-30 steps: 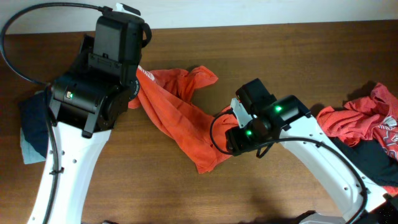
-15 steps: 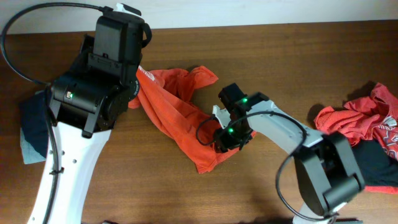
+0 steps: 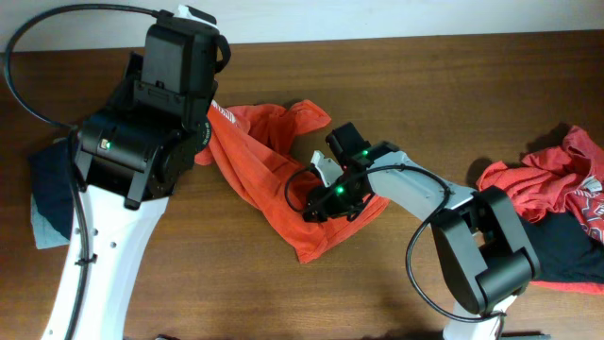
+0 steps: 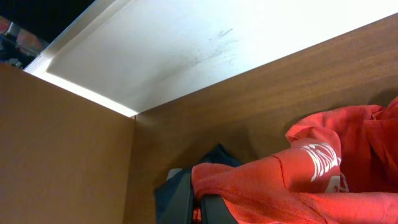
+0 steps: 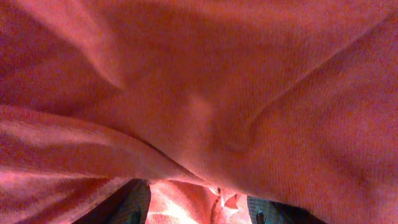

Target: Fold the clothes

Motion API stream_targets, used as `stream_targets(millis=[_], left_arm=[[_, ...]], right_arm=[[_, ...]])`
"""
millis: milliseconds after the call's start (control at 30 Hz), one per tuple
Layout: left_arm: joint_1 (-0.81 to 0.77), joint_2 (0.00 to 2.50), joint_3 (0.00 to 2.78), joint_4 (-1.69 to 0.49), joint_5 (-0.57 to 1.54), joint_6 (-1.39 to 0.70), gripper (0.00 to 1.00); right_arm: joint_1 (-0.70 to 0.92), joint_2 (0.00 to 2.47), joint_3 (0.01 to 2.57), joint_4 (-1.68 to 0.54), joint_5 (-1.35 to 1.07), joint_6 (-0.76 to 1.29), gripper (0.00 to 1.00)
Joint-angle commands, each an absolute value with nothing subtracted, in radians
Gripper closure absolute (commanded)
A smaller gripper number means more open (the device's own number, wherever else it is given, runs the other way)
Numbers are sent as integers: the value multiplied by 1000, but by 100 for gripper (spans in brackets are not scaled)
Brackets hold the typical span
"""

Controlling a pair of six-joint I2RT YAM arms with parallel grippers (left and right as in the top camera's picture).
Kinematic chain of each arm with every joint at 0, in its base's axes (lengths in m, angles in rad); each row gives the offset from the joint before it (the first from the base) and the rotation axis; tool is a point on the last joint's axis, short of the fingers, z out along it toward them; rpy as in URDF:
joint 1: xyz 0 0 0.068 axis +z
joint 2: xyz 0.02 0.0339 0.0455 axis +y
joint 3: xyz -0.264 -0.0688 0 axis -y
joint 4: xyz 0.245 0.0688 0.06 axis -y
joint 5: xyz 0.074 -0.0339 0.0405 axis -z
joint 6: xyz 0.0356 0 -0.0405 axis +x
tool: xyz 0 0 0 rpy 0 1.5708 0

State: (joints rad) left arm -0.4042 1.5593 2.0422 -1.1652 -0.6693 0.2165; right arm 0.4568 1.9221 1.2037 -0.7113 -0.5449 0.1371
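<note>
Crumpled orange-red cotton T-shirt [image 3: 274, 170] lies in a diagonal band on the brown wooden table [image 3: 425, 85], roughly mid-table and left of centre. Left gripper [image 4: 198, 205] is at the shirt's upper-left end, near the white printed logo [image 4: 320, 158]; its jaws are pressed together on a fold of the cloth, which drapes over them and rises off the table there. Right gripper [image 5: 193, 208] is buried in the shirt's lower-right part, the fabric filling nearly the whole wrist view. Its dark jaws stand spread at the bottom edge with a bunch of cloth between them, not visibly squeezed. From above, the right arm's green lights sit directly over the shirt. A heap of red and dark garments [image 3: 557, 198] lies well to the right of the shirt. A dark blue and pale blue cloth [image 3: 47, 194] lies to the shirt's left, partly under the left arm.
</note>
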Motion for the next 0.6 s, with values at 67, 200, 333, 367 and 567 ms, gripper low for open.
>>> stream_targets(millis=[67,200,333,367,567], left_arm=[[-399,1539,2043,-1159,-669,214,100],[-399,1539,2043,-1159,-669,214,100],[-399,1539,2043,-1159,-669,214,100],[-399,1539,2043,-1160,-670,215,100],[-399,1538,2043,-1159,-669,226,100]], right_arm=[[449,1975,1201,-669,-565,219,46],[449,1984,1201,-661,-566,231,63],[437,1980,1208,-681,-576,231,92],[429,1973,1213,-696,-575,230,95],[331,1830,1230,-805,-538,218,96]])
